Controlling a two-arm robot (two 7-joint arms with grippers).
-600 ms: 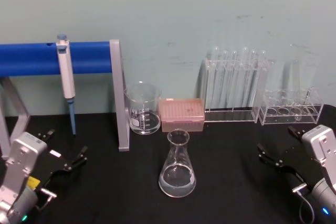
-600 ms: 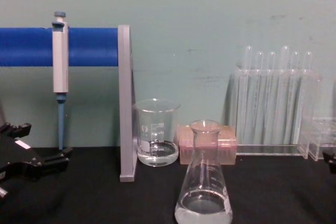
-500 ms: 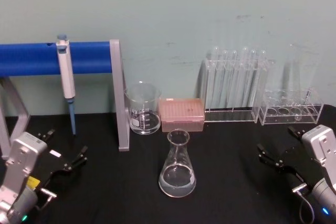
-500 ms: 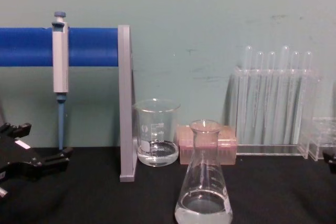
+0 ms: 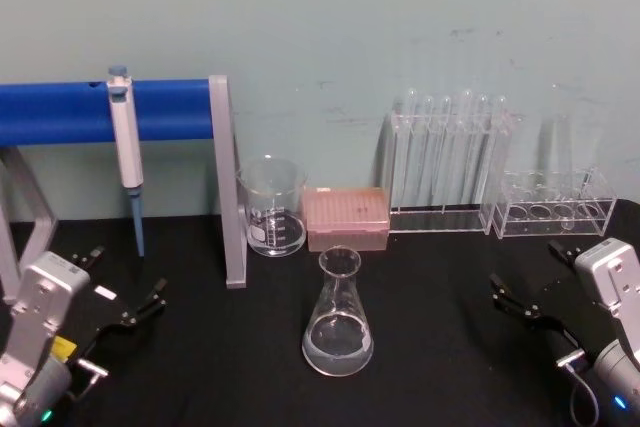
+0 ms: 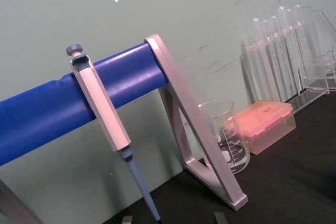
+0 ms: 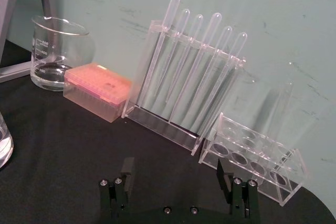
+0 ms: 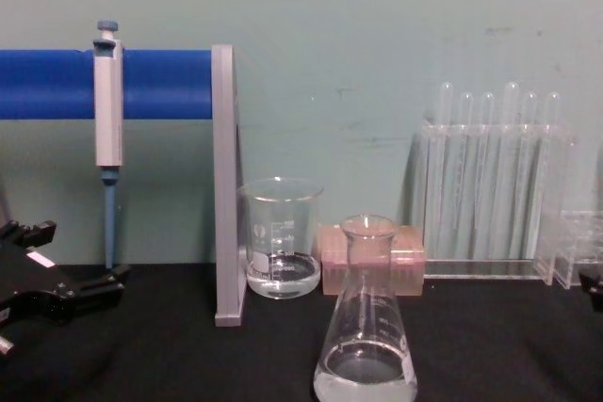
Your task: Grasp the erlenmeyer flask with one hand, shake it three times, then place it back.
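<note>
- My left gripper (image 5: 128, 273) and right gripper (image 5: 526, 270) hover at either side above the black table (image 5: 430, 367), fingers spread, empty.
- The erlenmeyer flask (image 5: 338, 319) stands upright between them, well apart from both.
- I'd pinch its narrow neck squarely, staying clear of the beaker (image 5: 272, 207) and pink box (image 5: 346, 218) behind.

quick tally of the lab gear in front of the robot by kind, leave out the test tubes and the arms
erlenmeyer flask: 1
beaker: 1
pipette: 1
pink box: 1
clear racks: 2
blue-bar stand: 1
total: 7
</note>
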